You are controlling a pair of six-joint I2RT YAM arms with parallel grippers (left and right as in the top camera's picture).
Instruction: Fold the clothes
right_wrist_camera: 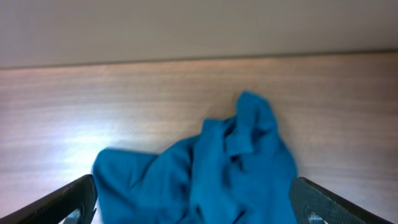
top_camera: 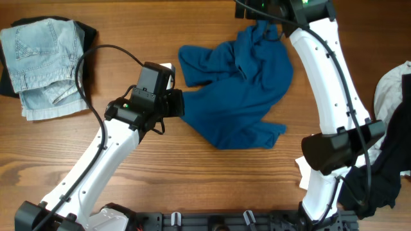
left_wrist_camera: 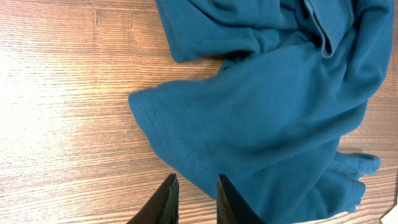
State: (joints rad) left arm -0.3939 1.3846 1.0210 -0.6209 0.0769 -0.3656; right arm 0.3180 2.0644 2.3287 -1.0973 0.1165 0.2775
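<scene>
The dark blue shirt lies crumpled and unfolded near the middle of the table. It is spread to no clear outline, with one lobe thrown out toward the left claw and a bunched ridge rising toward the right claw.

The left claw hovers well above the wood at the shirt's near edge. Its fingers are parted by only a narrow gap and have hold of nothing. The hem runs just ahead of it and to its right, with one finger over the cloth's margin. That looks like a stance for pinching the edge and drawing it flat.

The right claw hangs above the far side with its jaws spread wide and empty. The ridge of fabric stands below and between them, not touched. It seems placed to take that high point.

Further out, well off to the left claw's left, a folded pale denim piece rests on a black garment. The left arm's cable loops across them. Beyond the right arm's base, a white piece and a black piece lie heaped at the table's edge.

Nothing sits between either claw and the shirt. The likely hindrance is the shirt's own tangle, since overlapping layers could be picked up together.
</scene>
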